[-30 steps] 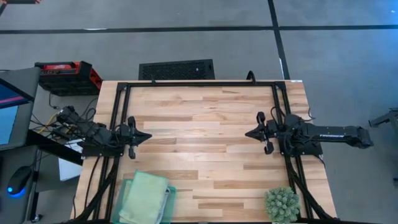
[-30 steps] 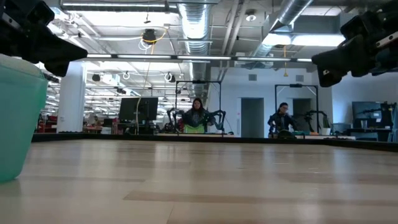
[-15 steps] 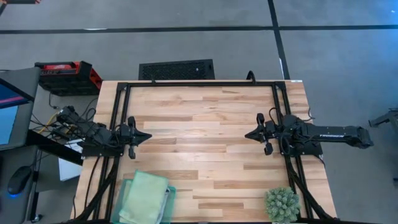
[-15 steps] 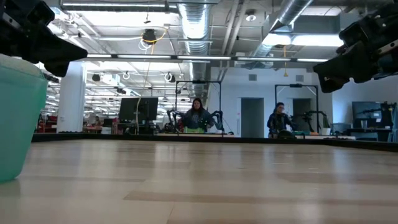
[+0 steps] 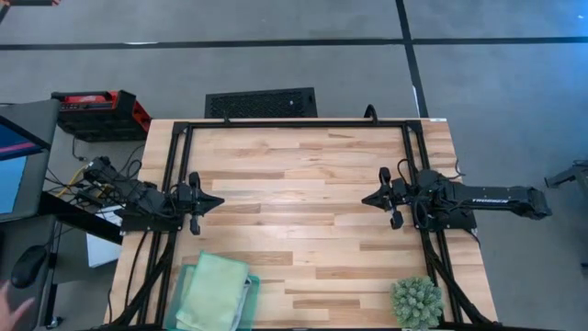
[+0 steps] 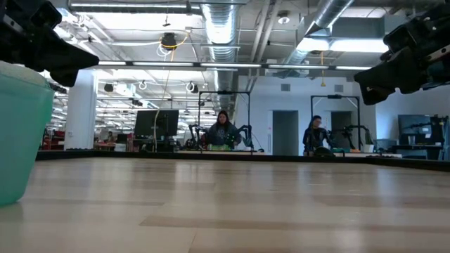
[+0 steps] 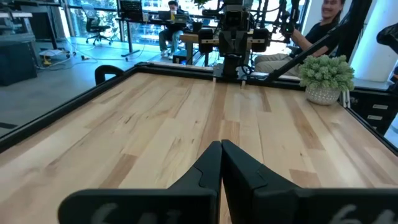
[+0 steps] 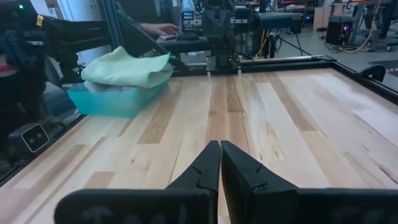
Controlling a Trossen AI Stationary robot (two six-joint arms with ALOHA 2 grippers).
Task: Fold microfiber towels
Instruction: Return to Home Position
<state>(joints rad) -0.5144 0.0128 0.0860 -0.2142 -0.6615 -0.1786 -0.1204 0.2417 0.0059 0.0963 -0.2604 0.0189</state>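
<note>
A light green microfiber towel lies folded on top of a pile in a green translucent tray at the table's near left corner; the right wrist view shows the towel resting on the tray. My left gripper hovers shut at the table's left side, level, pointing right. My right gripper hovers shut at the right side, pointing left. Both sets of fingertips meet with nothing between them in the left wrist view and the right wrist view.
A small spiky green plant in a white pot stands at the near right corner. A black frame runs round the table. The wooden top between the arms is bare. People sit at desks beyond the far edge.
My right gripper has tipped slightly downward in the low view; it stays shut and in place. A person's hand has come into the high view's lower left corner, off the table.
</note>
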